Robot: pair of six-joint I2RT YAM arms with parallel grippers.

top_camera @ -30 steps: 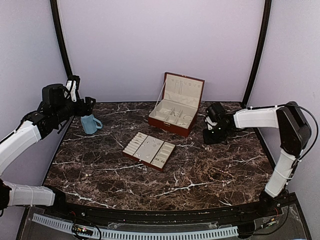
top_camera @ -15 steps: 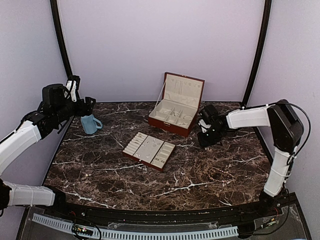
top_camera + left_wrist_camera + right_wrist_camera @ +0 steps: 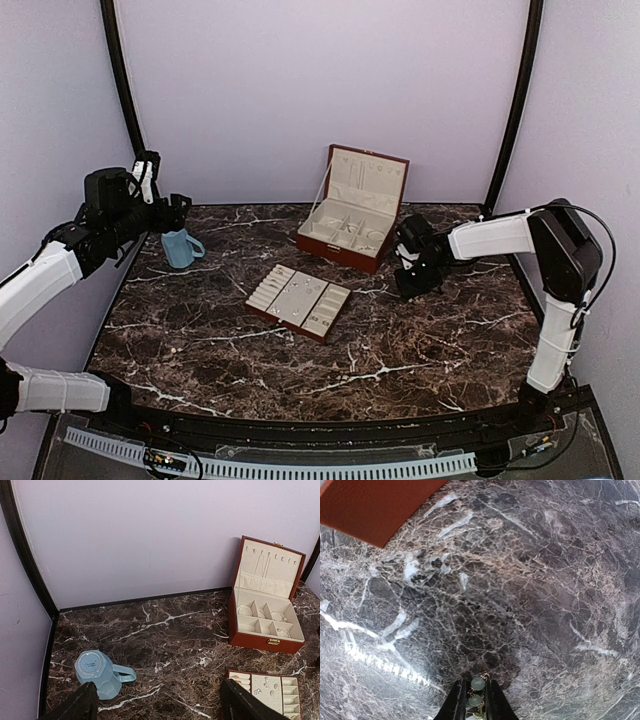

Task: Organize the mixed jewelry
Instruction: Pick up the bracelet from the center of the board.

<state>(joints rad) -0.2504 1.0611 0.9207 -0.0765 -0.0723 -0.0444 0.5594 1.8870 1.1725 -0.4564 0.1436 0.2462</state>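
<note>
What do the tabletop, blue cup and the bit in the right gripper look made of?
Tabletop: polished dark brown stone or a marble-look laminate, white veins, faint sheen. Blue cup: glazed ceramic, probably; faceted glossy walls, a printed mark on its base. Beaded piece in the right gripper: pale green glassy or stone beads, seemingly on gold-toned metal.

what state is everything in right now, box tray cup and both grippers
red-brown box: lid open, standing up
compartment tray: lying flat, small pieces in some slots
blue cup: upside down, base up
left gripper: open, empty
right gripper: part open around a beaded piece
</note>
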